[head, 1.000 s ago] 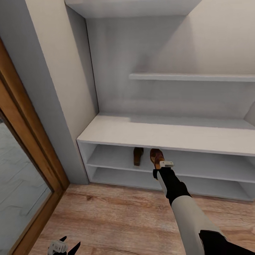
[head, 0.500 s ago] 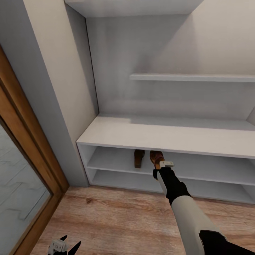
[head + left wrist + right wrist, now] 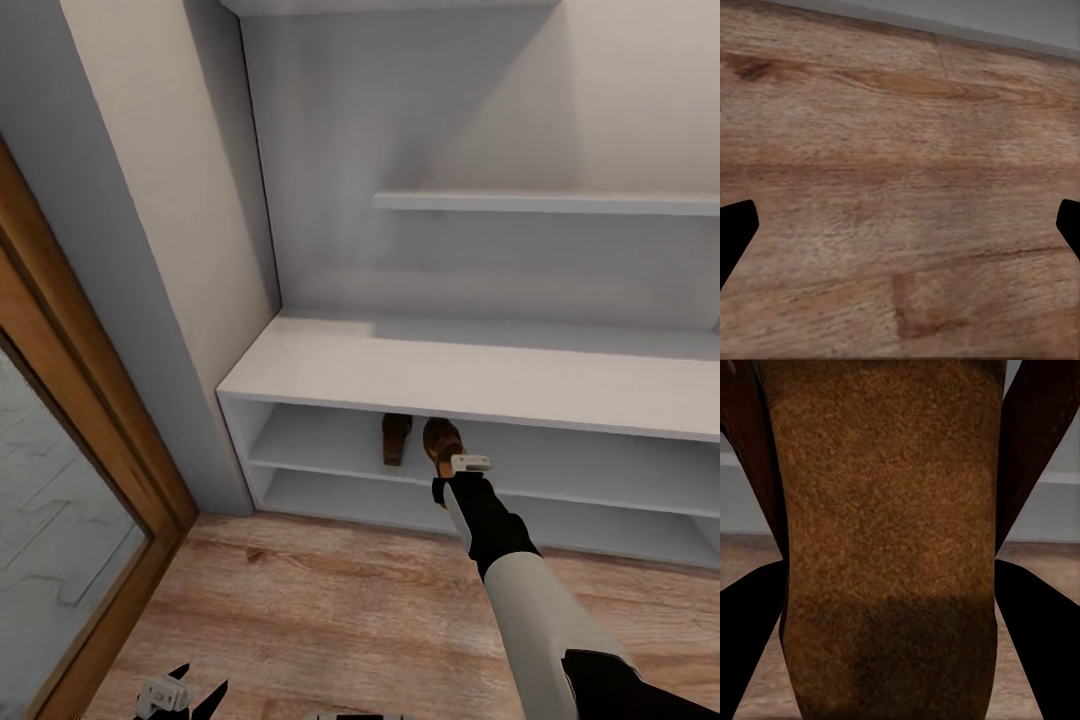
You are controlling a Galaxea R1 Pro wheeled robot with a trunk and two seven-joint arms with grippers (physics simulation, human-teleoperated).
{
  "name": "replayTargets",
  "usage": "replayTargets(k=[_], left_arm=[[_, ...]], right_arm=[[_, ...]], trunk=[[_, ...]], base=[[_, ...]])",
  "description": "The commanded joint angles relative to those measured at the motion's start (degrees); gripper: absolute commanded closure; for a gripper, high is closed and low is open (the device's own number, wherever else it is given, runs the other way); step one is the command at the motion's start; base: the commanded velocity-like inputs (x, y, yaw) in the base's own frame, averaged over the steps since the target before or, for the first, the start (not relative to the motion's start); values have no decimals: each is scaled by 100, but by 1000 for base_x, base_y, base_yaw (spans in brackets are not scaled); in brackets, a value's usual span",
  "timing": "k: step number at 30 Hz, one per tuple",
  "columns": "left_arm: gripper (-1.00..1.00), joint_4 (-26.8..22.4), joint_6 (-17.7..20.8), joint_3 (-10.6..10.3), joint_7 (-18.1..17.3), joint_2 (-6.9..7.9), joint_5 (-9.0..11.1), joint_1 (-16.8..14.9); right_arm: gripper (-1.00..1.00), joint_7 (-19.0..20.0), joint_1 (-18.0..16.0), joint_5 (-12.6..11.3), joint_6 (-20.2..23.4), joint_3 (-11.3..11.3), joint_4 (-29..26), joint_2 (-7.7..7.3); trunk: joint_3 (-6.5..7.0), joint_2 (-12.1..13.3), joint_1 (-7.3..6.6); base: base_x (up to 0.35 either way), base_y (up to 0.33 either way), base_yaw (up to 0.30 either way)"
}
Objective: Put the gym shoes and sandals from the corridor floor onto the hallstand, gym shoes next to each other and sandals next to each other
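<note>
While right hand [image 3: 441, 470] grips sandal [image 3: 441, 441] | shelf edge [image 3: 330, 467] near

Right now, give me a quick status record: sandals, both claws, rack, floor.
sandal one: resting on the upper open shelf of the hallstand, at
sandal two: just right of the first, at the shelf's front edge, between the right claw's fingers
right claw: reaching into the upper shelf, closed around sandal two
left claw: low near the corridor floor, fingers spread, holding nothing
hallstand top: bare
</note>
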Motion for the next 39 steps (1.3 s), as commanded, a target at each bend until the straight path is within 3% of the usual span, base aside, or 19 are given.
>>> replayTargets(k=[1, 39], left_arm=[[-100, 7, -27, -44, -4, 7, 51, -5], [-100, 26, -10, -46, 5, 0, 42, -5]], right_arm=[[100, 20, -3, 60, 32, -26, -9, 8], [100, 20, -3, 66, 32, -30, -21, 8]], trunk=[[-10, -2, -1], [-16, -2, -1]], base=[[0, 0, 42], [101, 0, 1]])
